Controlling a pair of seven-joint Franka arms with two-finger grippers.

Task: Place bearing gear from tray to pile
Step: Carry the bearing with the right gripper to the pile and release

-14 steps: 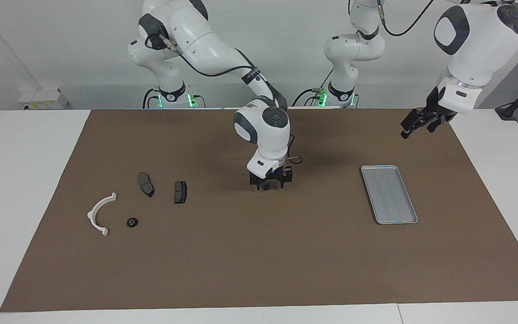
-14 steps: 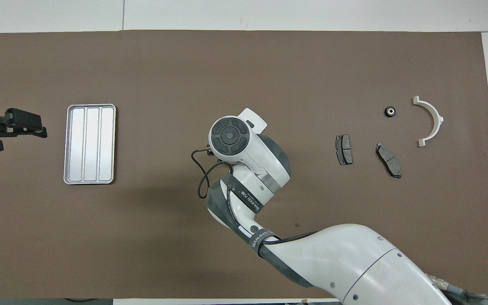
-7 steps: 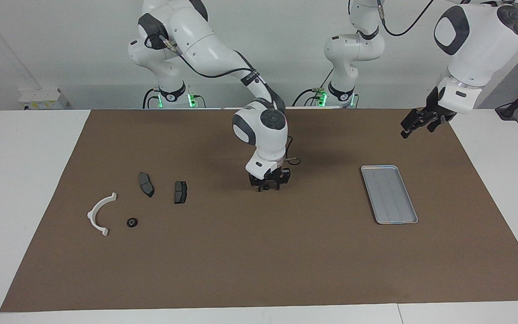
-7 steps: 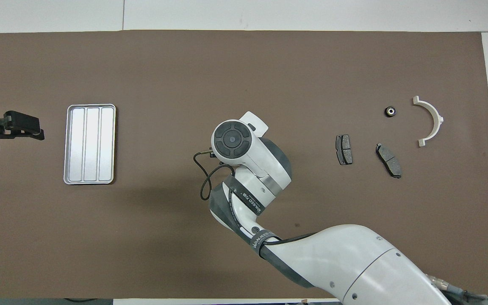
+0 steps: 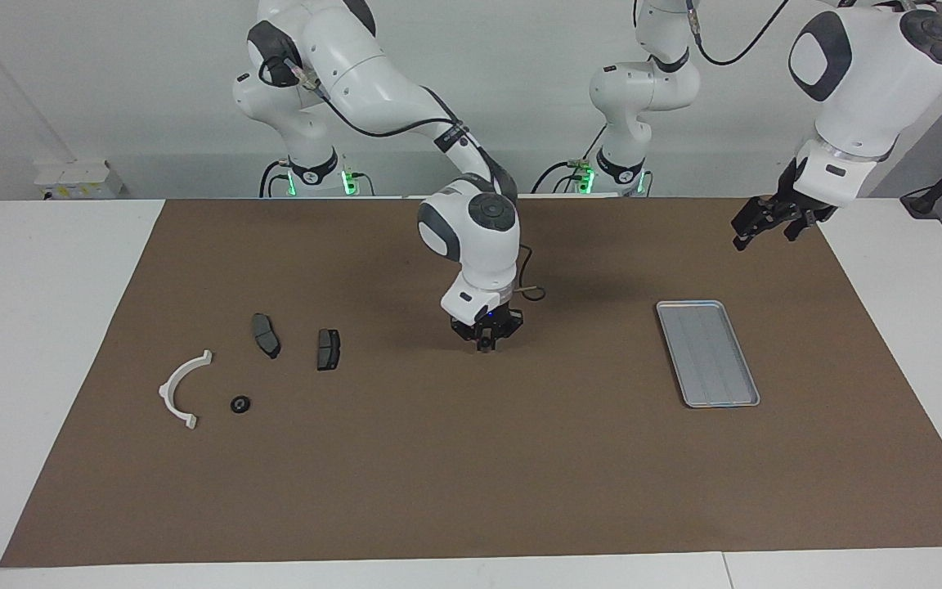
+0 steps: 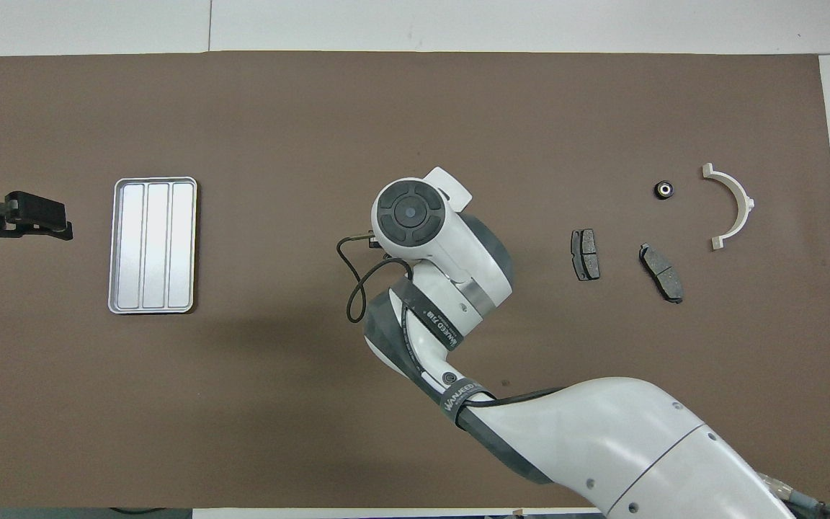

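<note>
Tray (image 5: 708,353): empty. One gear (image 5: 240,404) at pile. Right gripper (image 5: 486,342), mid-mat: jaws shut on second gear; delivery pending. Left gripper (image 5: 769,221): jaws wide, empty, waiting.

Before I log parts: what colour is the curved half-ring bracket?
White half-ring bracket; clearest in the overhead view.

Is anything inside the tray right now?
Nothing shows in the tray: both views give only its bare ridged floor, uncovered. The left pincer hangs open nearby, not over it.
</note>
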